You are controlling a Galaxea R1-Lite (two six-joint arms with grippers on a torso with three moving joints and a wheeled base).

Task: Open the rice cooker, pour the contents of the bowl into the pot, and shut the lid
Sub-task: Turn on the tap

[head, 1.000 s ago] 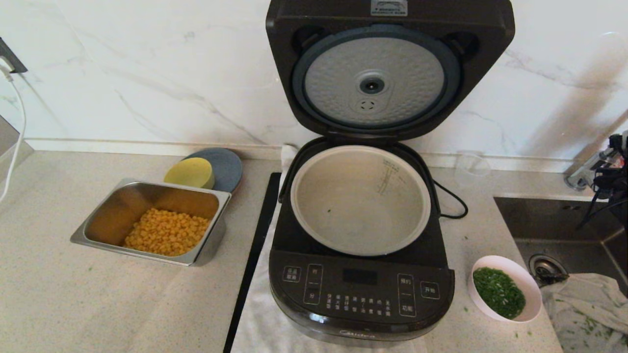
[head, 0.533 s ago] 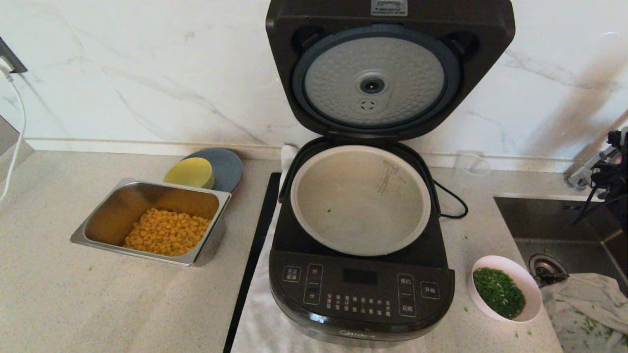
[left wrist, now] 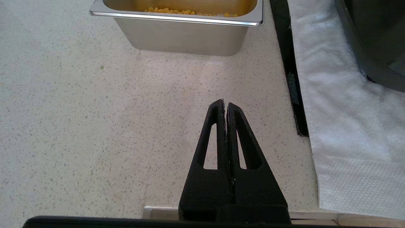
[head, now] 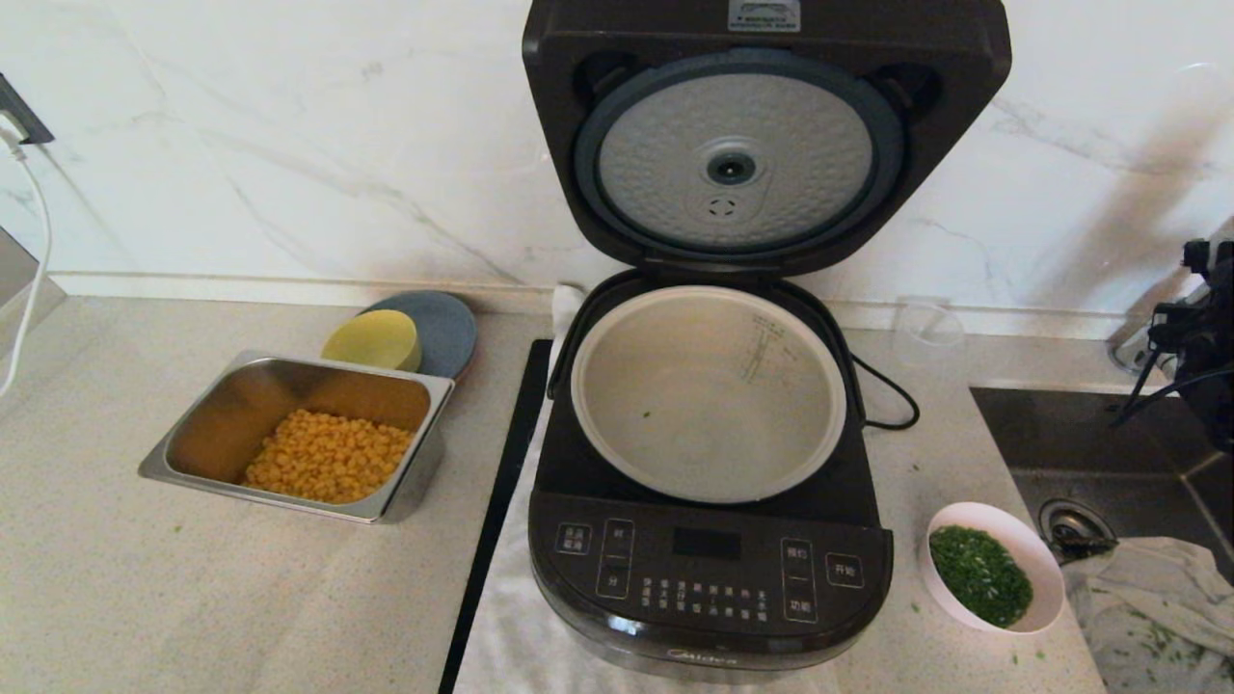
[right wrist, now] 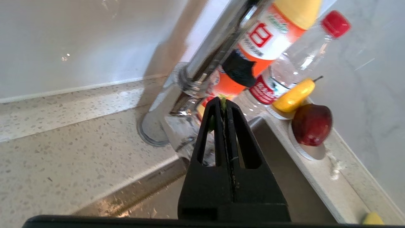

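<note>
**Lid up, pot all but bare, right arm drifting at the sink side**

Speckled pale worktop point(head: 193, 598) runs under a white marble wall. Nearest the robot, the left end effector point(left wrist: 225, 104) hangs parked over bare stone with its fingers pressed together, just short of the steel tray of corn point(left wrist: 186, 34). At the front right edge of the worktop the bowl point(head: 1036, 559) sits upright, its chopped greens point(head: 979, 573) all inside apart from a few bits scattered on the stone around it. Just beside it stands the rice cooker point(head: 709, 578), with the pot point(head: 709, 395) seated in the body and bare but for a green speck or two. Behind that the lid point(head: 762, 145) stands fully raised against the wall, dimpled disc facing out.

Over the last second only the right arm at the far right edge has shifted: it slides a little further into the head view, above the sink point(head: 1089, 434). Cooker, bowl and tray lie exactly as they did. So the opening step reads as done and the pouring has not begun.

The right end effector point(right wrist: 223, 104) is pinched shut with a scrap of green caught at the tips; it points at the tap point(right wrist: 202, 63) and bottles point(right wrist: 272, 41) behind the sink. The bowl lies well apart from it, nearer the robot and towards the cooker, so it must come forward and down and spread its fingers before it can take the rim.
</note>
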